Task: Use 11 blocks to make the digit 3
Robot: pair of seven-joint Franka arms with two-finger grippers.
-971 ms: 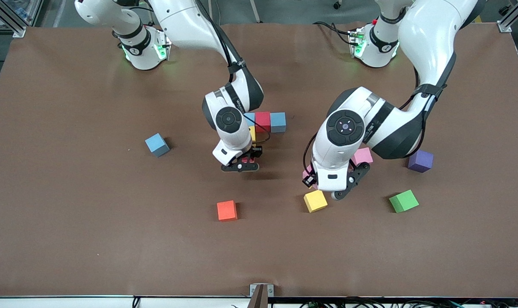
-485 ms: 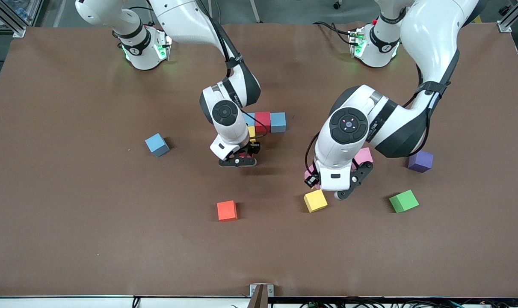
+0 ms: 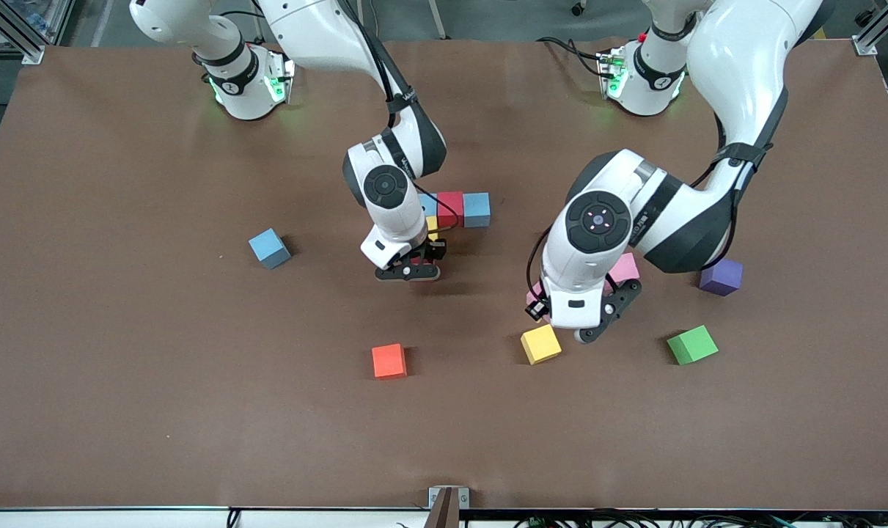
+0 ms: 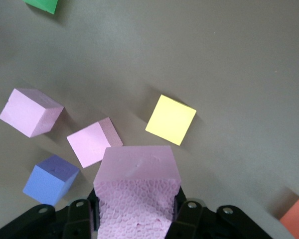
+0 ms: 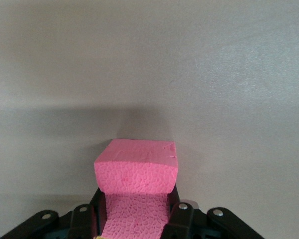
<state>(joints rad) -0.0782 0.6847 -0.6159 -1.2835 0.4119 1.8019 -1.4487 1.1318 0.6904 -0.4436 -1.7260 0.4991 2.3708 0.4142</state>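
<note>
A lone light blue cube (image 3: 269, 248) sits toward the right arm's end of the brown table (image 3: 121, 367). The right gripper (image 3: 407, 272) hangs just beside the row of light blue, red and yellow blocks (image 3: 454, 210), fingers clamped on a red cube (image 5: 136, 174). The orange cube (image 3: 389, 361) lies nearer the camera. The left gripper (image 3: 586, 323), over the yellow cube (image 3: 540, 344), pinches a pale pink cube (image 4: 138, 186); another pink cube (image 3: 623, 267), the purple cube (image 3: 721, 276) and green cube (image 3: 692, 345) lie near.

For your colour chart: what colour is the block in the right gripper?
Red block, clearest in right wrist view.
</note>
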